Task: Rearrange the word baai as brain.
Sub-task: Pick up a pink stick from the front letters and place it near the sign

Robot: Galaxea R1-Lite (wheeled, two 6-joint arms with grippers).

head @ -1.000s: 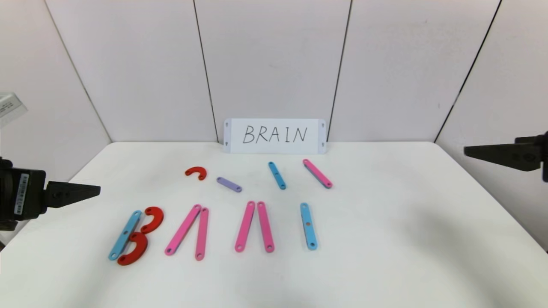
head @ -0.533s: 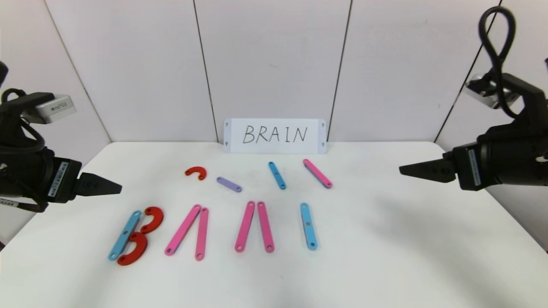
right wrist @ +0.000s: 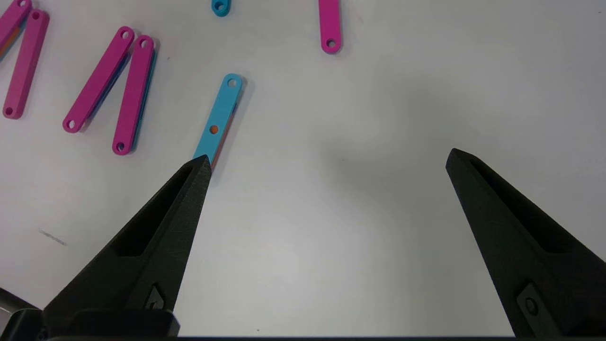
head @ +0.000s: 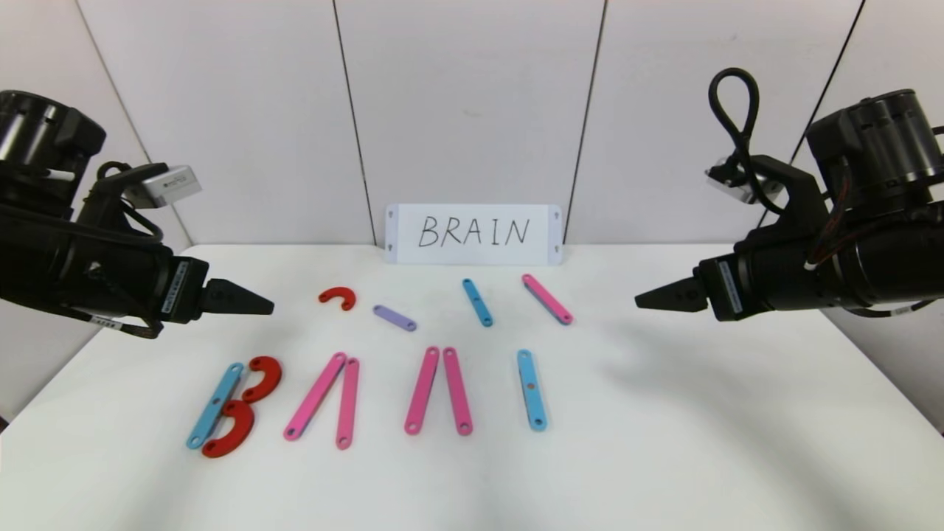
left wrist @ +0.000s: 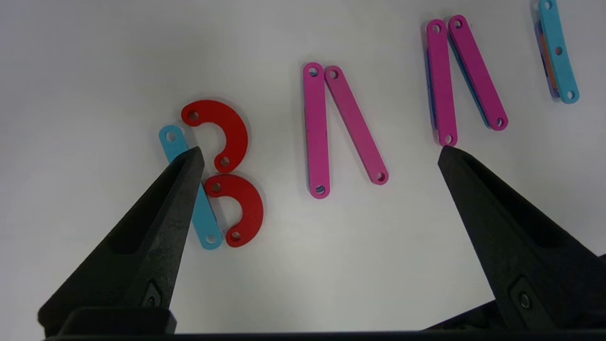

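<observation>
The word lies along the near part of the white surface, low between the two arms. The left end effector hovers above its left end, fingers spread wide, holding nothing. The right end effector hangs to the right, equally spread and empty. Counted: five pink strips, three blue, one purple, three red curves.

The white table carries the word (spare strips behind) and a card.
</observation>
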